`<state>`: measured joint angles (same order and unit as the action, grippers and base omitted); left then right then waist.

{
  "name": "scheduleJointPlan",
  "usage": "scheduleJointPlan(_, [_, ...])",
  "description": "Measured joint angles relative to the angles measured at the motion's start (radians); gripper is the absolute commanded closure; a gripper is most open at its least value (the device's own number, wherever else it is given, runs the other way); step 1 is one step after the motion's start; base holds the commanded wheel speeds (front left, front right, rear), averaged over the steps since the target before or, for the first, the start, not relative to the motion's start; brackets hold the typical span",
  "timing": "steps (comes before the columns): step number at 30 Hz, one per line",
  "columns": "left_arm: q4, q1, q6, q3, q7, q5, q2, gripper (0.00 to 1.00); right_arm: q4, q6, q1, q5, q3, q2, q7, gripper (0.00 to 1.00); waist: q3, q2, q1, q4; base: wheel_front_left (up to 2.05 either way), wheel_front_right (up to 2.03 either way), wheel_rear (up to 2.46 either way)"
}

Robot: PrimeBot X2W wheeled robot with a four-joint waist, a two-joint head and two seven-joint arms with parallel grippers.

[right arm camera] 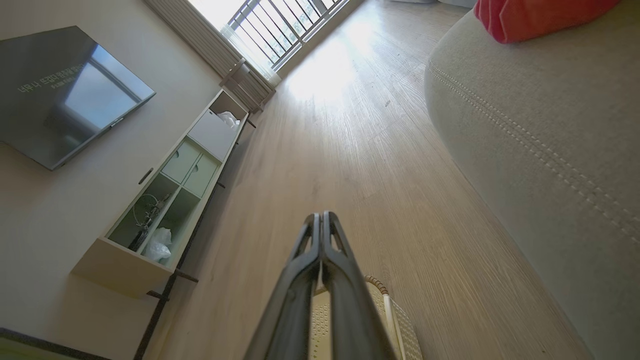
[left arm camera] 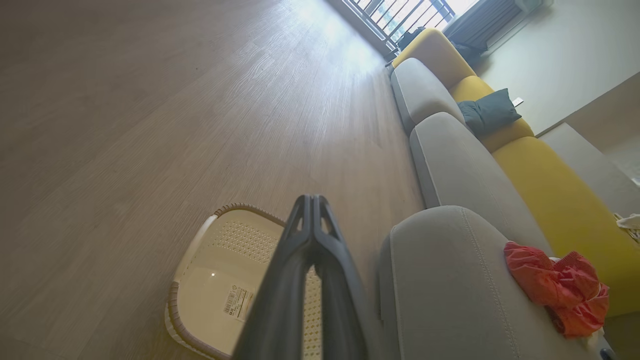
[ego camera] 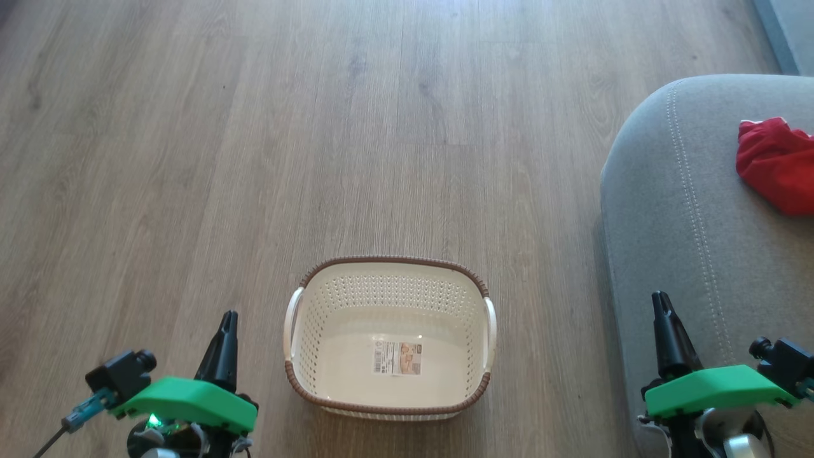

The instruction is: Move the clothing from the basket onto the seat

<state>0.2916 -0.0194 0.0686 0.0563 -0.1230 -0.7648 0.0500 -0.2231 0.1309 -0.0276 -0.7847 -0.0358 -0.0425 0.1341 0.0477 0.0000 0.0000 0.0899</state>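
Observation:
The cream basket (ego camera: 331, 299) stands on the floor between my arms, its inside bare down to the paper label (ego camera: 397, 357). Red clothing (ego camera: 776, 162) lies bunched on the grey seat (ego camera: 674, 216) at the right; in the left wrist view the clothing (left arm camera: 557, 285) rests on the seat (left arm camera: 445, 285) past the basket (left arm camera: 220, 260). My left gripper (ego camera: 227, 318) hangs shut left of the basket, holding nothing. My right gripper (ego camera: 661, 302) is shut over the seat's front edge, also holding nothing. The right wrist view catches the clothing (right arm camera: 530, 17) on the seat (right arm camera: 540, 125).
Wood-plank floor (ego camera: 254, 127) spreads ahead and to the left. A yellow sofa back (left arm camera: 560, 200) with a dark cushion (left arm camera: 487, 114) runs behind the seat. A low shelf unit (right arm camera: 170, 190) and a wall television (right arm camera: 65, 90) line the far wall.

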Motion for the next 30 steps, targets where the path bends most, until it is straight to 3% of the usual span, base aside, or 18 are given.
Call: scheduleJointPlan(30, [-0.007,-0.005,0.018,-0.055,0.088,-0.323,0.000,1.00,-0.019,0.000,0.026,-0.323,-0.025,-0.005,-0.082,1.00,-0.017,0.0000,0.0000,-0.035,0.00,0.00,0.00])
